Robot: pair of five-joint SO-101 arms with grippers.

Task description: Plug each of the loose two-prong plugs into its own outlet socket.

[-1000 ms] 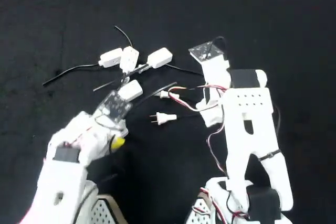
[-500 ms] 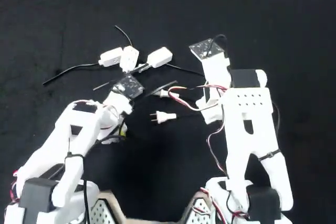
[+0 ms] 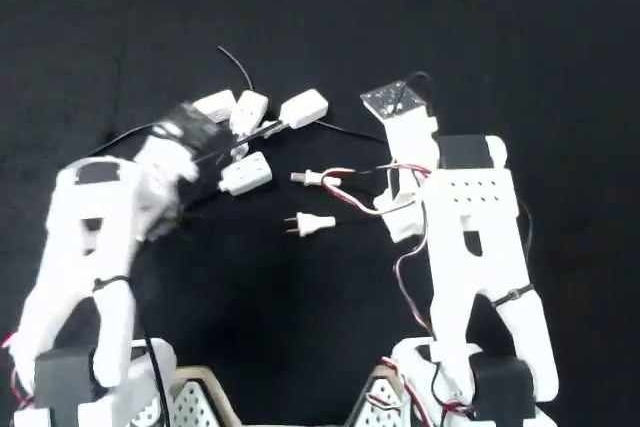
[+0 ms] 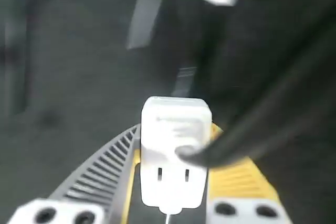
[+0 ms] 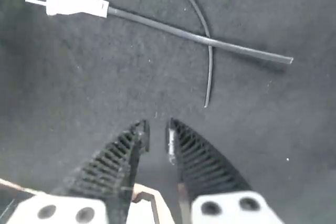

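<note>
Several white outlet sockets lie at the back left: three in a cluster and one nearer. My left gripper is shut on another socket, whose two slots face the wrist camera, with a black cable crossing it. Two loose two-prong plugs lie mid-table, one behind the other. My right gripper hovers to the right of the plugs, its jaws nearly together over bare cloth. A plug with a black cable lies beyond it.
Black cable stubs trail left from the sockets, and a thin one lies ahead of the right gripper. Red and white arm wires hang close to the plugs. The black cloth covers the table.
The left arm took hold of another socket, then its body swung left. The nearer socket stayed almost in place. The right arm has kept still.
</note>
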